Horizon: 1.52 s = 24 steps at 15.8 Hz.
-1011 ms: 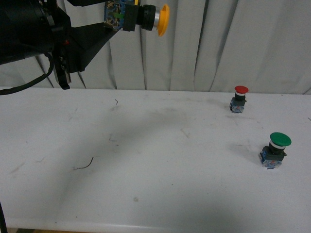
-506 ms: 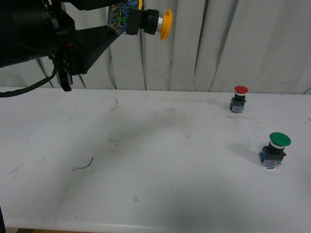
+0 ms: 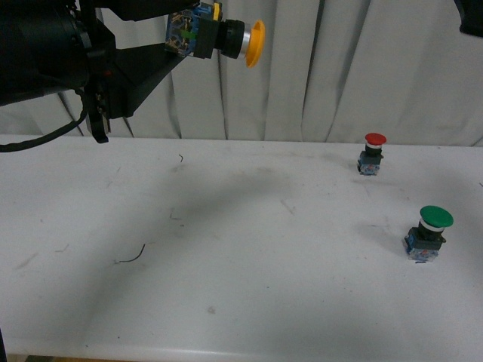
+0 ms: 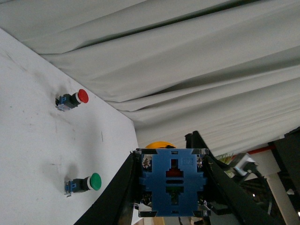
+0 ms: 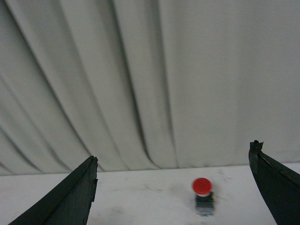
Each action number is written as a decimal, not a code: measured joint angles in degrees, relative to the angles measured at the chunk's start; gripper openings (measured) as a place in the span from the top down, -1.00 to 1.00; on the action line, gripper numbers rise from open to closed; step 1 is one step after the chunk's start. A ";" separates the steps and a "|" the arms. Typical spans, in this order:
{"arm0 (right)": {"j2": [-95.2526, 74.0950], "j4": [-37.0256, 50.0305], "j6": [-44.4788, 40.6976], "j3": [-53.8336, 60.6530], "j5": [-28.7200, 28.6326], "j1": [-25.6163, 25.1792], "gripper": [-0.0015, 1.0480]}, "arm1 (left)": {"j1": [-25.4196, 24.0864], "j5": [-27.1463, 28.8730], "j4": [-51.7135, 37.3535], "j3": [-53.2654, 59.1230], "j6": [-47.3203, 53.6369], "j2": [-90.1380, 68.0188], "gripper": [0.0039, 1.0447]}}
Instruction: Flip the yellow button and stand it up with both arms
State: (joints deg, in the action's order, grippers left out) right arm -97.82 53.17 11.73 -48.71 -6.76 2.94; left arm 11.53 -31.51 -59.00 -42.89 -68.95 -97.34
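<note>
Yellow button (image 3: 219, 36): held high above surface (image 3: 241, 286), cap sideways.
Left pincer (image 4: 171, 187): pinching its blue base.
Right pincer (image 5: 172, 157): spread wide.

The yellow button (image 3: 219, 34) sits in the upper left of the front view, lying on its side in the air. Its yellow-orange cap points toward frame right, followed by a silver ring, a black collar and a blue base. The left gripper (image 3: 183, 34) is clamped on the blue base. The right arm (image 3: 472, 16) shows only as a black corner at upper right. In the right wrist view, the right gripper (image 5: 174, 152) has its black fingers (image 5: 79, 192) spread wide toward the lower corners.
</note>
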 joint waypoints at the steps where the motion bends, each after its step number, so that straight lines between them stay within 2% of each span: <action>1: 0.72 2.03 1.68 0.20 -3.02 1.05 -0.87 | 0.00 -0.04 -0.20 0.00 0.02 0.00 0.34; 2: 1.29 3.63 3.67 0.72 -5.40 2.03 -0.87 | 0.04 -0.04 -0.26 -0.02 0.02 0.00 0.34; 6: 0.31 16.72 18.16 5.99 -22.47 6.25 -0.87 | 0.37 -0.44 -0.37 -0.09 0.17 0.00 0.34; 7: -0.77 20.72 23.58 7.23 -27.89 6.95 -0.87 | 0.37 -0.48 -0.22 -0.09 0.22 0.00 0.34; 8: -2.95 20.74 31.23 7.87 -33.44 7.37 -0.87 | 0.37 -0.61 -0.20 -0.09 0.31 0.00 0.34; 9: -5.42 20.52 36.76 7.87 -35.41 7.65 -0.87 | 0.37 -0.70 -0.22 -0.09 0.39 0.00 0.34; 13: -11.39 20.46 56.28 2.03 -34.84 10.97 -0.87 | 0.37 -0.72 -0.31 -0.07 0.39 0.00 0.34; 15: -13.60 20.52 59.87 -2.51 -32.50 13.27 -0.87 | 0.26 -0.90 -0.42 -0.04 0.39 0.00 0.34; 18: -16.22 20.52 63.41 -8.87 -29.33 13.84 -0.87 | -0.07 -1.14 -0.68 0.42 0.37 0.00 0.34; 22: -18.69 20.37 66.23 -10.49 -31.02 18.86 -0.87 | -0.44 -1.31 -1.36 1.14 0.33 0.63 0.34; 24: -19.43 20.52 67.17 -10.51 -31.02 19.26 -0.87 | -0.44 -1.36 -1.75 1.25 0.31 0.63 0.34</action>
State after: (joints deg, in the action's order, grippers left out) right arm -117.25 73.69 78.89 -59.22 -37.78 22.20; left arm 11.09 -32.86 -60.75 -41.65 -68.64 -96.71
